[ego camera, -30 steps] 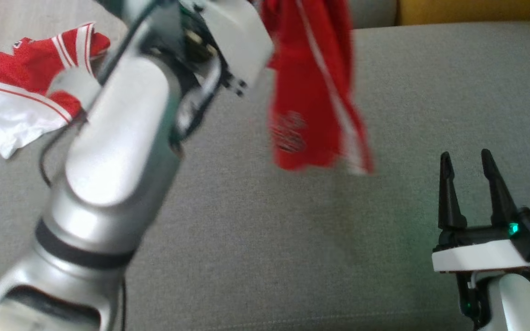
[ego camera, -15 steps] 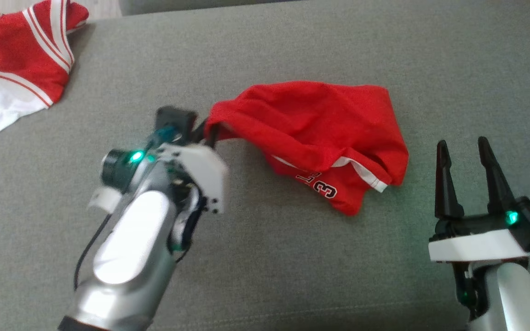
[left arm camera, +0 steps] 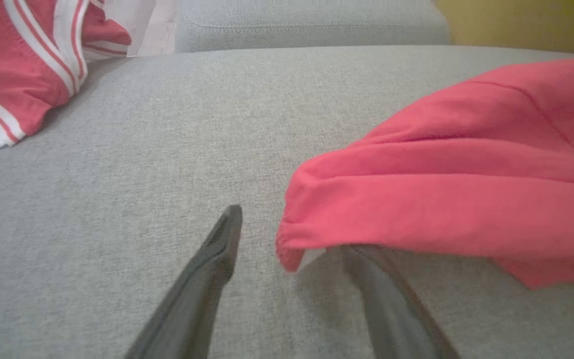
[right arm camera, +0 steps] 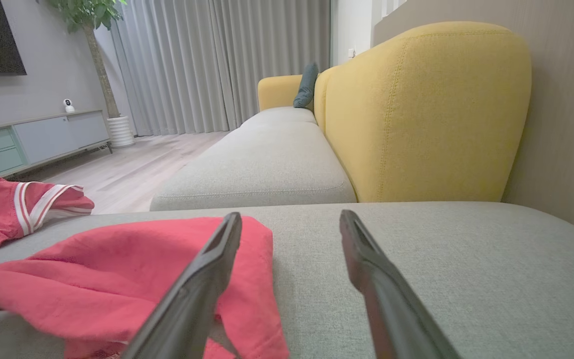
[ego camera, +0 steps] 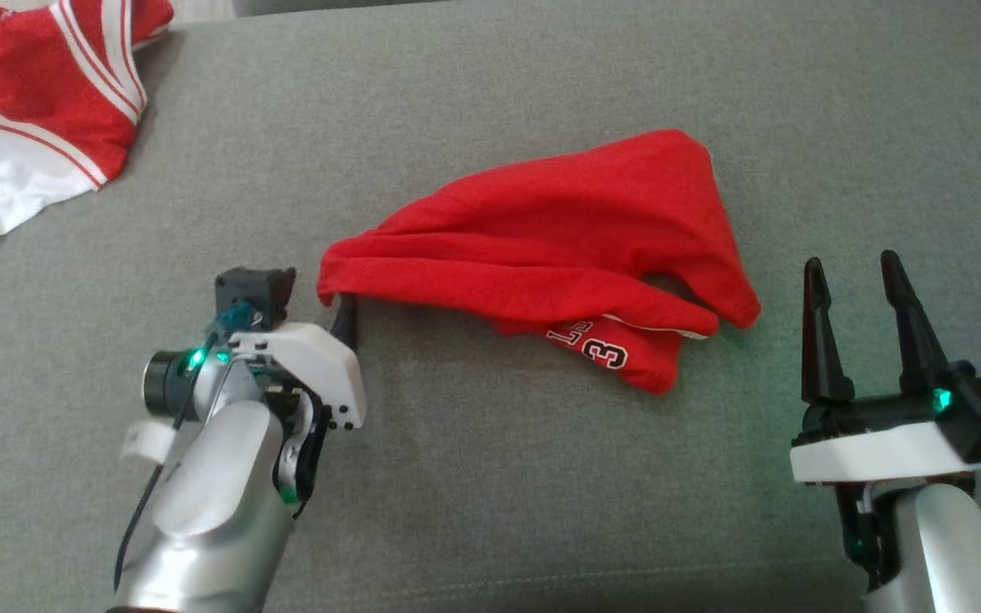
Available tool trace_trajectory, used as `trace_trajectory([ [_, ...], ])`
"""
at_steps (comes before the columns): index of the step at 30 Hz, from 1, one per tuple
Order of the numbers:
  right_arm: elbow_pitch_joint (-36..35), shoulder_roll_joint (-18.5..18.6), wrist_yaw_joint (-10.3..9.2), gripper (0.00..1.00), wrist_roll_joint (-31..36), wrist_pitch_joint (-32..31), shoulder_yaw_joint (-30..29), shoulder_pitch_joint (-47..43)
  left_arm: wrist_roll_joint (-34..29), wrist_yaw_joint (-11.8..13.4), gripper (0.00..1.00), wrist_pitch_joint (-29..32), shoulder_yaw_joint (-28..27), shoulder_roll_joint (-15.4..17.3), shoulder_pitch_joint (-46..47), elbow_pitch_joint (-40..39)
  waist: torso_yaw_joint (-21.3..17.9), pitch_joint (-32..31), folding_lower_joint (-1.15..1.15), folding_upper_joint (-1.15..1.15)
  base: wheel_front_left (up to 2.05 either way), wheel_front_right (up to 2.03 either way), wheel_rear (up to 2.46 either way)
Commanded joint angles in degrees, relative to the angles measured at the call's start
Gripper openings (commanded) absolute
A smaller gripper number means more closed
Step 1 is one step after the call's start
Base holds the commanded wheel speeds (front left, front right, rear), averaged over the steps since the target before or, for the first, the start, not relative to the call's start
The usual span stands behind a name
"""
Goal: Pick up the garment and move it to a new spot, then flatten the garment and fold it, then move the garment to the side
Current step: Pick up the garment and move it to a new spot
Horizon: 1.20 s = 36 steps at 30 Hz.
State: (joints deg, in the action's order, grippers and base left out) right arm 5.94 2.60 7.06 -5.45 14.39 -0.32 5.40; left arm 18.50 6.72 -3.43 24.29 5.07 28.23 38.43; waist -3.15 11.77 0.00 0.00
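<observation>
Where the broad grey woven-fabric sofa seat (ego camera: 490,511) spreads across the head view, everything rests on it. In the right wrist view a rounded mustard-yellow upholstered backrest (right arm camera: 426,109) rises at the upper right. The task's crumpled red jersey garment with white trim and a white "3" (ego camera: 559,247) lies bunched on the seat at the centre of the head view, running from centre left to centre right. A second rumpled red-and-white striped garment (ego camera: 31,102) sits in the upper left corner, well apart from the first. The right gripper (ego camera: 851,264) stands at the lower right, its jaws spread wide and holding nothing, near the jersey's right end. The left gripper (left arm camera: 292,224) sits at the lower left with its jaws parted. One finger lies bare on the seat, and the jersey's left hem drapes over the tip of the other.
</observation>
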Motion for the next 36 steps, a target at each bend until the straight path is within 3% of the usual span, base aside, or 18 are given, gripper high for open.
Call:
trace_trajectory([
  [1, -1.5, 0.3, 0.43, 1.00, 0.6, 0.6, 1.5, 1.0, 0.7, -0.7, 1.00, -2.5, -2.2, 0.7, 0.6, -0.5, 0.4, -0.8, 0.00, 0.00, 0.00, 0.00, 0.00],
  [12, -1.0, 0.3, 0.43, 1.00, 0.6, 0.6, 1.5, -0.7, 2.0, -2.8, 1.00, -10.7, -3.3, 1.1, -3.0, -2.3, 2.0, -5.7, 0.00, 0.00, 0.00, 0.00, 0.00],
  [25, -0.7, 0.3, 0.43, 1.00, -0.8, 0.6, 1.4, -4.8, 0.3, -1.8, 1.00, -11.5, -8.3, 0.3, -18.9, -22.5, 3.7, -11.7, 0.00, 0.00, 0.00, 0.00, 0.00],
  [36, 0.0, 0.3, 0.43, 1.00, -1.8, 0.6, 2.1, -6.9, -1.5, -1.8, 1.00, -11.6, -10.7, -1.1, -26.3, -27.9, 4.6, -12.8, 0.00, 0.00, 0.00, 0.00, 0.00],
])
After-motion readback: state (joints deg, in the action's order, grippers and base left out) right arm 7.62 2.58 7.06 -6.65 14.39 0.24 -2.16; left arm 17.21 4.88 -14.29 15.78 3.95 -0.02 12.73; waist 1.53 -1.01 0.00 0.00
